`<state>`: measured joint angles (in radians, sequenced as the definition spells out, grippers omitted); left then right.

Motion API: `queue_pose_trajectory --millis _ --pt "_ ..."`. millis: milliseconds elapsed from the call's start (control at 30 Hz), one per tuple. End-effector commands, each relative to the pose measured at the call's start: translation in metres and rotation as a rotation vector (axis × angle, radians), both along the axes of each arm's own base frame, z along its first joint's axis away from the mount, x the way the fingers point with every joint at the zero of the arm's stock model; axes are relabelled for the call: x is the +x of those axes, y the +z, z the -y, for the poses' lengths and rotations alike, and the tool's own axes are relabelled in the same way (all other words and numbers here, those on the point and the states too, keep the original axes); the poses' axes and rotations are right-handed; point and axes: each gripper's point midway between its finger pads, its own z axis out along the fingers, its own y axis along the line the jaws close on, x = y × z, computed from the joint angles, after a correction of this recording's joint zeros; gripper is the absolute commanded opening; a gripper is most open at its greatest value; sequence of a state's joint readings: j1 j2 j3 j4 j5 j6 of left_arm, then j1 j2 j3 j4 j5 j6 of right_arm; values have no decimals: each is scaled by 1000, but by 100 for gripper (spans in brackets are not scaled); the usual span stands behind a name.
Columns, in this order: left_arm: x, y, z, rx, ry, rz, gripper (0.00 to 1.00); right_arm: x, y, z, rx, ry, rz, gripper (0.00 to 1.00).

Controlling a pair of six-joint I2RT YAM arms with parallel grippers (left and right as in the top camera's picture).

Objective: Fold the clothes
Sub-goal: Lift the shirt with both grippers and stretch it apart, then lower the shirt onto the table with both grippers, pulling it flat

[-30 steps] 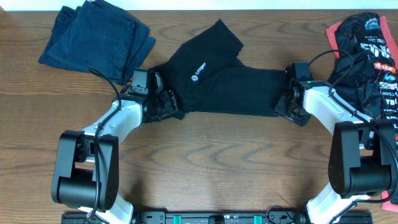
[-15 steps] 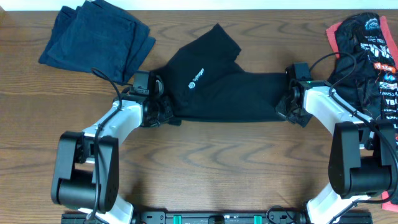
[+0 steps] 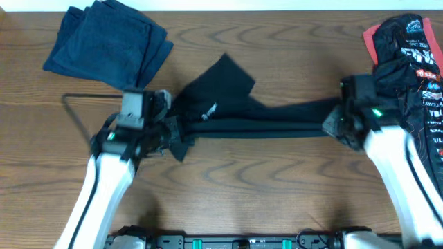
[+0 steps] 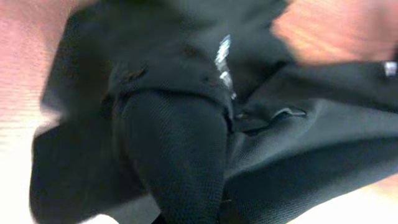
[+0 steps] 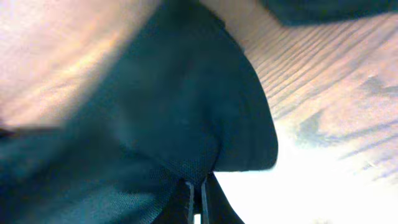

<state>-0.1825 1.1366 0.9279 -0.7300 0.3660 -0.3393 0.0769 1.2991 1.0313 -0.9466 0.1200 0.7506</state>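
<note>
A folded dark blue cloth (image 3: 107, 38) lies at the far left corner of the table (image 3: 263, 187), its layers stacked a little unevenly. Nearer the front, the white left arm reaches in from the front edge, with a thin black cable (image 3: 69, 104) looping out toward the left edge.

The left gripper (image 3: 173, 133) is closed tight on the left end of the black shirt (image 3: 277, 114). From above, the fabric bunches around the claw. In the left wrist view the shirt (image 4: 174, 162) drapes right over the fingers and hides them, and a small white logo (image 4: 222, 53) shows blurred on the cloth beyond.

The shirt is in the middle of the table, pulled into a long, narrow band between the two claws. One loose flap fans up toward the far edge just right of the left gripper, with a small white logo (image 3: 210, 109) below it. How much of the band touches the wood cannot be told from above.

The right gripper (image 3: 333, 124) is also clamped shut, on the shirt's right end. In the right wrist view the two fingers (image 5: 189, 202) stand almost together with the fabric (image 5: 186, 112) pinched between them and spreading away over the wood.

Beyond it, at the far right corner, lies a pile of black and red garments (image 3: 408, 62) with white lettering, reaching down the right edge. The right arm runs just beside it.
</note>
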Motion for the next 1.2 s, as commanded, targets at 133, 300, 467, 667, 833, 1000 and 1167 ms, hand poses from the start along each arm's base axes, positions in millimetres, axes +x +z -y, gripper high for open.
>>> queue_pose_trajectory --millis 133,300,467,667,833,1000,1167 --pt "-29 114 3 -54 0 362 6 -21 104 10 14 -39 317 2" --pt "-30 166 -10 -21 62 541 5 -20 148 11 16 -32 453 2" --pt "5 173 -14 16 125 595 6 12 146 9 21 -36 477 4" --pt "86 128 -10 140 188 536 6 75 100 6 15 -34 402 14" --pt "149 42 4 215 175 408 32 115 34 3 -10 0 278 64" --pt "161 -43 2 277 154 219 98 115 -20 -3 -2 55 123 99" --pt "148 -50 -2 296 145 160 98 103 -18 -3 -11 84 83 99"
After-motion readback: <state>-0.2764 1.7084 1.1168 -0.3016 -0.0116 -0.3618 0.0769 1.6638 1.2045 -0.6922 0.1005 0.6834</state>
